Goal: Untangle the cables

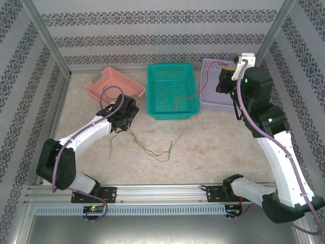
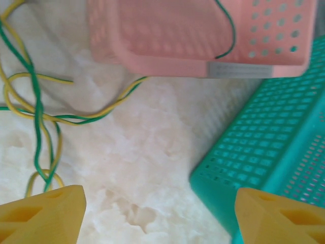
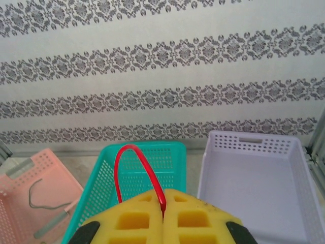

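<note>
Near the middle of the table [image 1: 228, 147], the yellow-green cables [image 1: 152, 147] stretch roughly nine to three o'clock, their crossings too thin to resolve. At their nine o'clock end the left gripper [image 2: 160, 203] gapes empty; the right gripper [image 3: 163, 206] pinches a red cable [image 3: 133, 157], its lower end hidden behind the pads [image 3: 132, 218].

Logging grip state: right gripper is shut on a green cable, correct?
Not quite. The right gripper is shut on a red cable, not a green one. The right wrist view shows the red strand pinched between its closed fingers.
</note>
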Controlling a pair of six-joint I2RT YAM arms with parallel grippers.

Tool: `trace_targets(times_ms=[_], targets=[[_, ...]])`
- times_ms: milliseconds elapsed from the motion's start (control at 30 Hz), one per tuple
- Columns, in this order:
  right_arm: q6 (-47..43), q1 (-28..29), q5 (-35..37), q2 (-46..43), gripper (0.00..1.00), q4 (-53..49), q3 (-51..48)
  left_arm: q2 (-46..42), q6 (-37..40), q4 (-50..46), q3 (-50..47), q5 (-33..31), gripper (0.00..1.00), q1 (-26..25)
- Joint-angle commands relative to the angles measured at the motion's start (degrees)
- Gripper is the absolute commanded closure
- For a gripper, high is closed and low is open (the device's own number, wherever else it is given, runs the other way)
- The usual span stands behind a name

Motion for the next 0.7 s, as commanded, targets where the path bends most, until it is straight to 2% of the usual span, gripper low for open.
trace_targets(times_ms=[0, 300, 500, 600, 667], targets=[[3.24, 0.51, -1.86, 4.75, 1.00, 4.34, 2.69, -0.68, 1.28, -5.94, 2.05, 1.88, 0.20, 0.46], [9.50, -1.12, -1.03, 24.62, 1.00, 13.42, 14.90, -6.45, 2.88, -8.82, 3.66, 4.25, 0.18, 0.36], [13.18, -1.52, -1.53, 38.74, 1.00, 13.10, 25.59, -10.31, 6.80, -11.19, 5.56, 4.88, 0.18, 0.16], [17.21, -1.64, -3.43, 42.37, 1.00, 11.85, 24.18, -13.39, 7.29, -11.65, 5.23, 4.28, 0.18, 0.16], [20.86, -1.91, -7.61, 44.56, 1.00, 11.88, 20.16, -15.28, 7.78, -12.39, 5.30, 3.71, 0.18, 0.10]])
